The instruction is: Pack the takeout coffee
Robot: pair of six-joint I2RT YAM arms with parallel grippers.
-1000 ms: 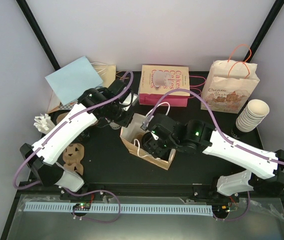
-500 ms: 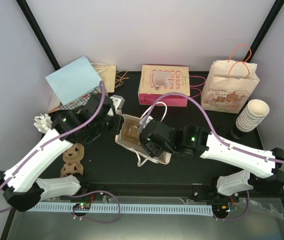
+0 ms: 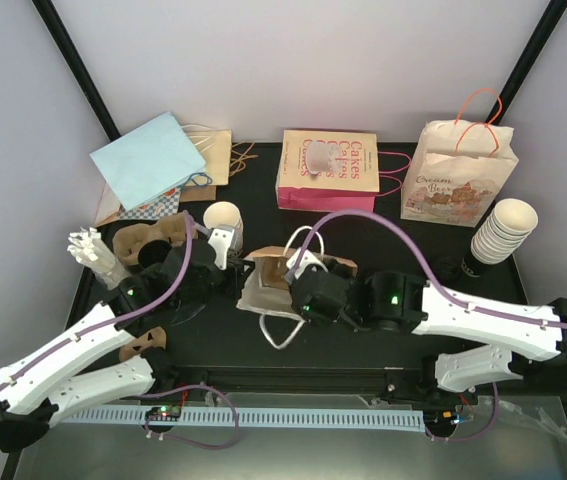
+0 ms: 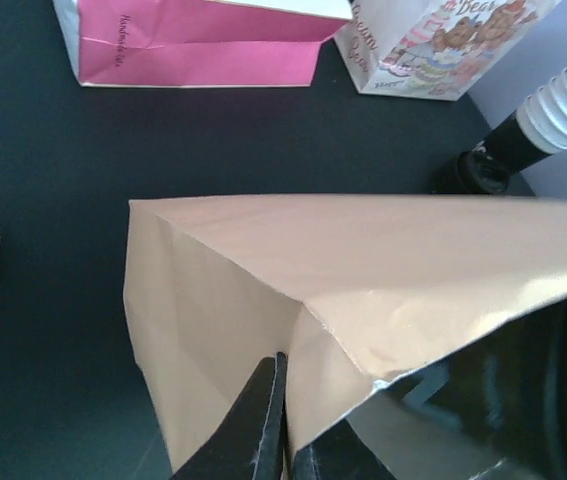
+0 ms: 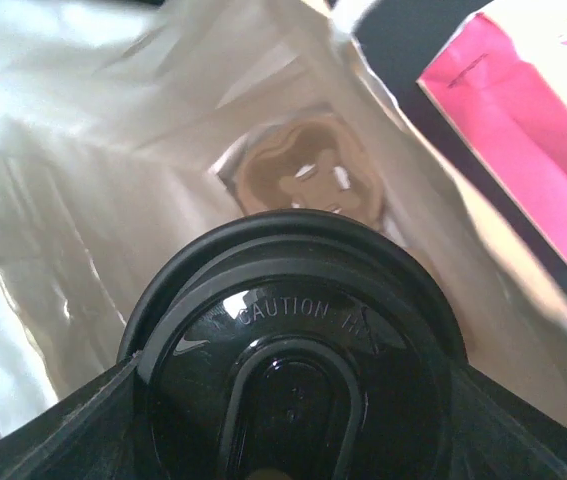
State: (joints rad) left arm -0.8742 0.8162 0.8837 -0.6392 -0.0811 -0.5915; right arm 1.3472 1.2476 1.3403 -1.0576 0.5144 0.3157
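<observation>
The takeout coffee shows only by its round black lid, which fills the right wrist view. My right gripper holds it, a finger at each side, inside the mouth of a brown paper bag. A brown pulp carrier lies at the bag's bottom. From above, the right gripper sits at the bag and hides the cup. My left gripper is shut on the bag's wall; from above it is at the bag's left edge.
A pink bag, a bear-print bag and a light-blue bag stand along the back. A stack of cream cups is at the right. A single cup and a pulp carrier lie left of the bag.
The left arm has moved a little nearer, its gripper still shut at the bag's left edge. The bag has hardly shifted, and the right gripper has stayed there with the coffee.
</observation>
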